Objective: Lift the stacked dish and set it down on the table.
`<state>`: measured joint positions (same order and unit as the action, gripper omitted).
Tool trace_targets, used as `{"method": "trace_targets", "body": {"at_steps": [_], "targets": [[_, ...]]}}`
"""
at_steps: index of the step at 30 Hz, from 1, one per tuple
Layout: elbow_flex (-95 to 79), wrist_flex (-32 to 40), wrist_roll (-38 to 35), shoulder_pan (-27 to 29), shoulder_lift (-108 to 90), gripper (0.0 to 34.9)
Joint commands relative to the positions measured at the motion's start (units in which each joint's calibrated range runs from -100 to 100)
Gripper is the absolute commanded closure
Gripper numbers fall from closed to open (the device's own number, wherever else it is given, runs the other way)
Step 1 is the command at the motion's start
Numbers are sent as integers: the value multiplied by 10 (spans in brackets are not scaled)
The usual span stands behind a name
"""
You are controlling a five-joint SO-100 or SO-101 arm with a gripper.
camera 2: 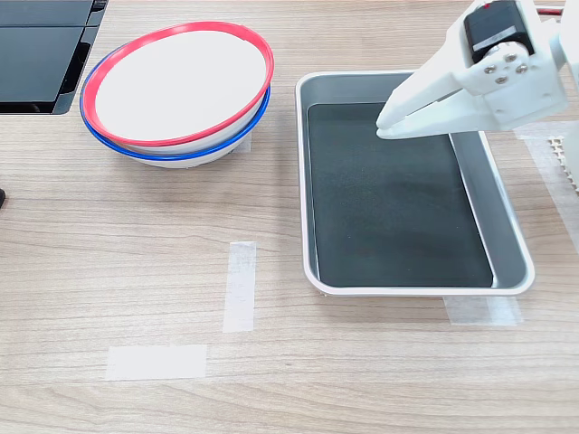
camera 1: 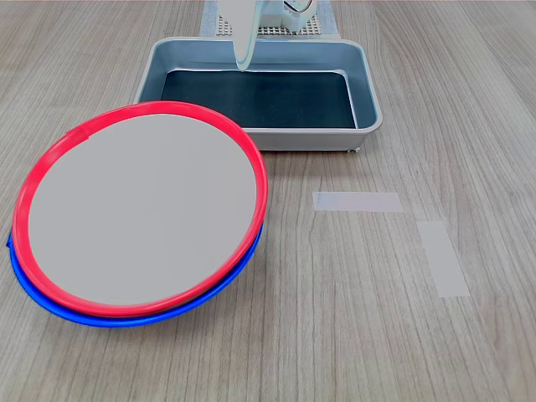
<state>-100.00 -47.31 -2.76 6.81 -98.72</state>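
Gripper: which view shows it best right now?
The second exterior view: the whole gripper shows, hanging over the tray with jaws together. The first exterior view catches only its pale tip at the top edge.

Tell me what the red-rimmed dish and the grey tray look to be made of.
The red-rimmed dish: probably plastic or melamine; glossy red rim, flat matte pale grey centre. The grey tray: smooth, softly shiny walls with rounded corners suggest plastic, though painted metal is possible; its dark bottom looks like a matte, finely textured liner.
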Motion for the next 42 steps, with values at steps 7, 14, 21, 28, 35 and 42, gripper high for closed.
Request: {"method": "trace_targets", "body": {"at_steps": [7, 14, 21, 28, 35, 42], "targets": [[91, -4, -4, 27, 105, 280], [326, 36, -41, 43, 398, 240], [523, 52, -55, 68, 639, 205], [653, 46, -73, 88, 809, 193], [680, 58, -87, 91, 884, 184], [706, 71, -85, 80, 919, 198]]}}
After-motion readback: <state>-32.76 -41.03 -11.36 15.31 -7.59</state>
